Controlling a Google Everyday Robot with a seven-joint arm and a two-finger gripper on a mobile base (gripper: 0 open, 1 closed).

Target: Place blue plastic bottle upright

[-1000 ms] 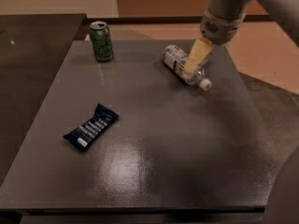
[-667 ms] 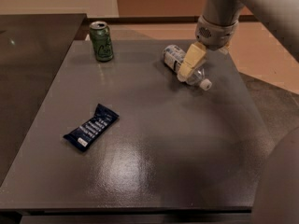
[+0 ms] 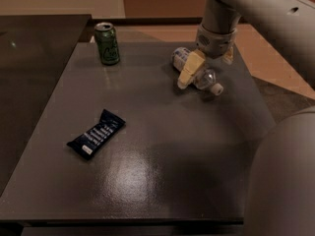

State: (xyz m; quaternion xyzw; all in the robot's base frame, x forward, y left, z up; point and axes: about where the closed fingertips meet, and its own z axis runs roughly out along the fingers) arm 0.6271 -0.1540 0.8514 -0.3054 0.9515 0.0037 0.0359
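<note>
Step in hand: grasp approach. The small clear blue plastic bottle w/ white cap (image 3: 210,81) lies on its side at the far right of the dark grey table (image 3: 147,181), cap pointing near-right. My pincer (image 3: 205,72) sits over its mid-body, jaws apart and astride it, not clamped. Next, in my judgement: close on the body, lift, swing cap up, set base down.

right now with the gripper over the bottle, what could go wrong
1. The bottle lies on its side on the table, and the gripper straddles it with its fingers apart. An off-centre squeeze might roll the round body or squirt it out.
2. The bottle lies near the table's far right corner, so a nudge could send it over the edge.
</note>
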